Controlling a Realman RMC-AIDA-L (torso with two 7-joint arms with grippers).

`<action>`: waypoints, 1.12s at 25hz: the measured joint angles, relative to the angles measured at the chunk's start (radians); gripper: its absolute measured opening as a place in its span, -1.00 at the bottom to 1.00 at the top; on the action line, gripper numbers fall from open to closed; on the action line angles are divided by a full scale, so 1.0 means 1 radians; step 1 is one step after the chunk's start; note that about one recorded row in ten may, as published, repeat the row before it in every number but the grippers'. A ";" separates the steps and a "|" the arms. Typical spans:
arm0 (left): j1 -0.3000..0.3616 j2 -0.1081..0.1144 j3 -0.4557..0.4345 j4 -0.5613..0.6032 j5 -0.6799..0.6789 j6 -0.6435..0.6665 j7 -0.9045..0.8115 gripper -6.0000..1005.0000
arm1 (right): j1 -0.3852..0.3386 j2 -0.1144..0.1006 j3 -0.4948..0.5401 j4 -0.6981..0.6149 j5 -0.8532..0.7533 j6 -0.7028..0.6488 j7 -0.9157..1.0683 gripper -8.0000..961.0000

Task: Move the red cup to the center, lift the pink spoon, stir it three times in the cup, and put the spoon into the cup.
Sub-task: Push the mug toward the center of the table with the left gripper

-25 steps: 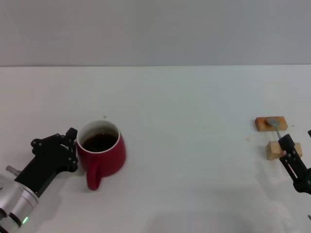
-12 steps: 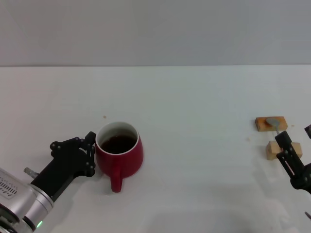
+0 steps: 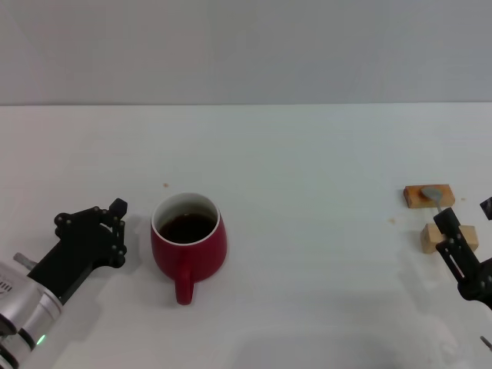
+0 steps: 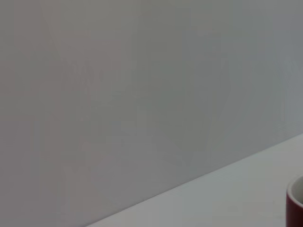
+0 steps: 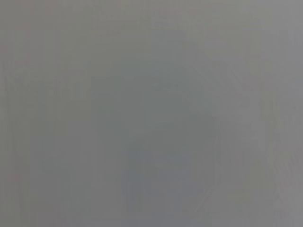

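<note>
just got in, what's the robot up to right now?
The left gripper sits apart from the red cup, which stands on the white table left of middle, holding dark liquid. The right gripper hovers over the grey spoon, which rests across two wooden blocks at the right edge, not yet lifted.

There are no words, numbers, labels or signs to read in any of the views.
</note>
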 joint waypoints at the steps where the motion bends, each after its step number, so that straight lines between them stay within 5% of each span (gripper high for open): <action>1: 0.000 0.000 0.000 0.000 0.000 0.000 0.000 -0.97 | 0.000 0.000 0.000 0.000 0.000 0.000 0.000 0.57; 28: -0.029 -0.008 0.104 -0.119 0.005 -0.034 0.000 -0.95 | 0.027 0.000 0.000 0.015 -0.004 0.000 0.000 0.57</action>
